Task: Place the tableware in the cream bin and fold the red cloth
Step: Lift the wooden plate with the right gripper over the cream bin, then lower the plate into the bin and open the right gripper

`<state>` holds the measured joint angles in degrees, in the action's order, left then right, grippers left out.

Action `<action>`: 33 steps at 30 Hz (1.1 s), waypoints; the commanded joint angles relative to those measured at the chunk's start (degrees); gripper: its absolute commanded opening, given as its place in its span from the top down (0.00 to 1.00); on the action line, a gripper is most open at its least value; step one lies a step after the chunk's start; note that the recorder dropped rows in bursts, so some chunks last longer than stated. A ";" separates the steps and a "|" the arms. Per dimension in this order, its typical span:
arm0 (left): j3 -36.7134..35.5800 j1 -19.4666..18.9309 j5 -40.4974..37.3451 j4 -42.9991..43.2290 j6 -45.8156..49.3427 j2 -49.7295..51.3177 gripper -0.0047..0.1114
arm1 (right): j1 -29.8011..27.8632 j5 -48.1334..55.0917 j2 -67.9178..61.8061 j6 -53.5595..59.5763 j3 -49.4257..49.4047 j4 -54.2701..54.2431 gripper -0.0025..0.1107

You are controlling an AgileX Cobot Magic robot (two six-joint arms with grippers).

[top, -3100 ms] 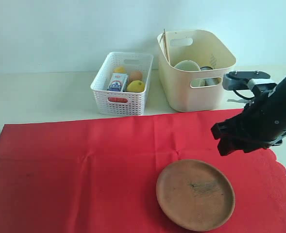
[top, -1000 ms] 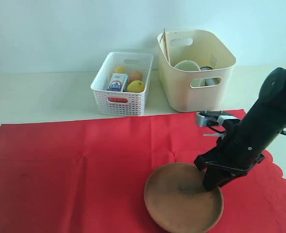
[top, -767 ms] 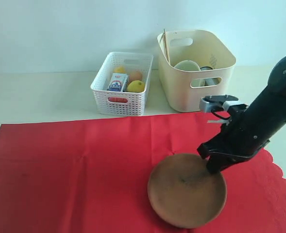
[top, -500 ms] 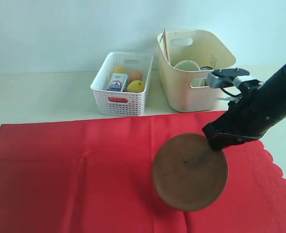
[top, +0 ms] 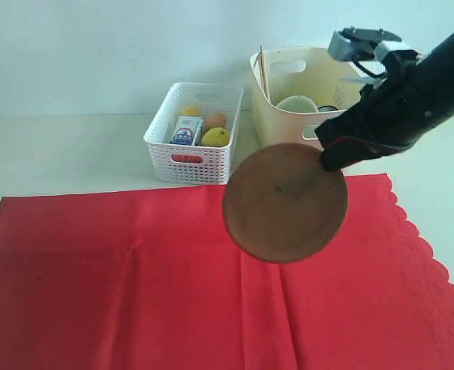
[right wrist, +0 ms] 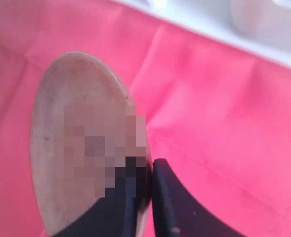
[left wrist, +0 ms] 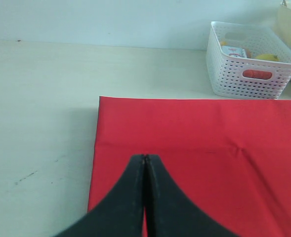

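My right gripper (top: 331, 158) is shut on the rim of the round brown plate (top: 284, 203), which hangs in the air, tipped on edge, in front of the cream bin (top: 288, 139). In the right wrist view the plate (right wrist: 71, 148) fills one side, pinched by my right gripper (right wrist: 149, 170). The pale green bowl (top: 296, 103), a steel cup (top: 328, 112) and chopsticks (top: 263, 71) are in the cream bin. The red cloth (top: 134, 277) lies flat, scalloped edge at the right. My left gripper (left wrist: 145, 158) is shut and empty above the cloth's (left wrist: 209, 143) corner area.
A white lattice basket (top: 193, 154) with a lemon, an egg and a small carton stands left of the cream bin. Bare pale table (top: 57, 146) runs behind and to the left of the cloth. A light wall backs the table.
The right gripper came down to the plate lying on the cloth, shut on its rim, and lifted it up and back toward the cream bin, the plate tipping on edge.
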<state>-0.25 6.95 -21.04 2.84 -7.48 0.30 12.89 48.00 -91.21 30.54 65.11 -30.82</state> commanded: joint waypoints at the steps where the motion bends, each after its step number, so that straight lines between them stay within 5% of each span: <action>1: 0.25 0.44 0.60 -0.38 -0.23 -0.30 0.96 | -0.03 0.13 0.53 -1.67 6.33 -0.65 0.98; 20: 0.25 0.44 0.60 -0.38 -0.23 -0.30 0.96 | -13.69 0.87 -18.77 -8.08 40.11 -0.57 0.98; 33: 0.25 0.44 0.60 -0.38 -0.23 -0.30 0.96 | -14.95 -6.02 -32.77 -8.01 45.14 -2.51 0.98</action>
<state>-0.25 6.95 -21.04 2.84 -7.48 0.30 -1.92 43.68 -123.06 22.57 109.47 -30.90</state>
